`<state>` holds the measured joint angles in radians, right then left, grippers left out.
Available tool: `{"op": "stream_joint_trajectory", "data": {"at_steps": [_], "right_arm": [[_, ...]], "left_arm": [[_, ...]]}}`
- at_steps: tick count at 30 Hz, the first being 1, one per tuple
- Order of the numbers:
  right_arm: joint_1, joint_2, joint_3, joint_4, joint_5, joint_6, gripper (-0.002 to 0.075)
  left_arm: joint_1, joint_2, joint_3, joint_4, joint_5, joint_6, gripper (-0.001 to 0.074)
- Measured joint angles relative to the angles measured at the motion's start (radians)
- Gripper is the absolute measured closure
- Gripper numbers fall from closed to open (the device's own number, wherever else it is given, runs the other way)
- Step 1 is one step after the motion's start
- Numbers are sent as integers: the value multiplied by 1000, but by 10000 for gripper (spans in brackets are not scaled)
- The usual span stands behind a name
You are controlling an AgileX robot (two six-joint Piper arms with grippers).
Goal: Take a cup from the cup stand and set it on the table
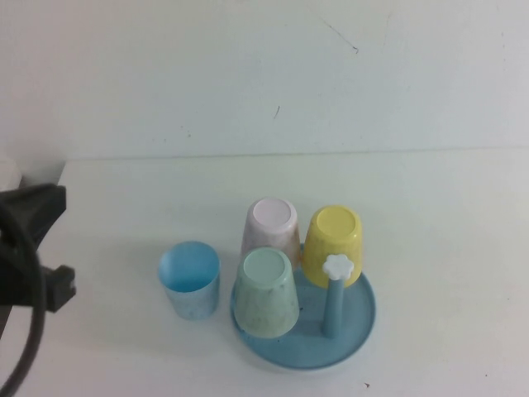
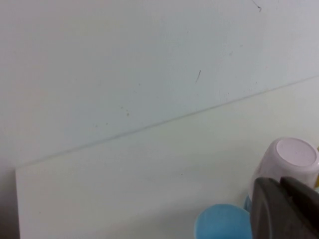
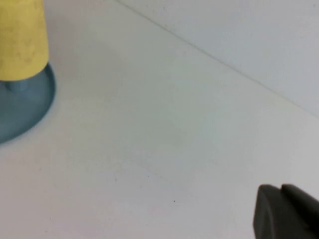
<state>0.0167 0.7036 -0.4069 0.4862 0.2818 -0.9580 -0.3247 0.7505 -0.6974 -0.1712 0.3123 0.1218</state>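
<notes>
The sky-blue cup (image 1: 190, 279) stands upright, mouth up, on the white table (image 1: 438, 207), just left of the round blue cup stand (image 1: 357, 324). It also shows in the left wrist view (image 2: 222, 222). My left gripper (image 2: 282, 185) is shut and empty, apart from the cup and back toward the table's left side. My left arm (image 1: 29, 248) shows at the left edge. My right gripper (image 3: 282, 191) is shut and empty over bare table, to the right of the stand (image 3: 25, 107); it is out of the high view.
On the stand, a mint-green cup (image 1: 266, 291), a pink cup (image 1: 271, 227) and a yellow cup (image 1: 333, 240) sit upside down on pegs. One bare blue peg with a white flower knob (image 1: 335, 269) stands at the front right. A white wall rises behind the table.
</notes>
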Motion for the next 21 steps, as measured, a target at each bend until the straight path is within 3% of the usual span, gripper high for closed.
{"op": "stream_joint_trajectory", "data": {"at_steps": [7,21], "right_arm": [[0,0,24,20,-45,-2,726],[0,0,24,23,-35,-2,727]], "left_arm": [[0,-105,87,1,-20,5,736],[0,-108,88,-7,-16,7,736]]}}
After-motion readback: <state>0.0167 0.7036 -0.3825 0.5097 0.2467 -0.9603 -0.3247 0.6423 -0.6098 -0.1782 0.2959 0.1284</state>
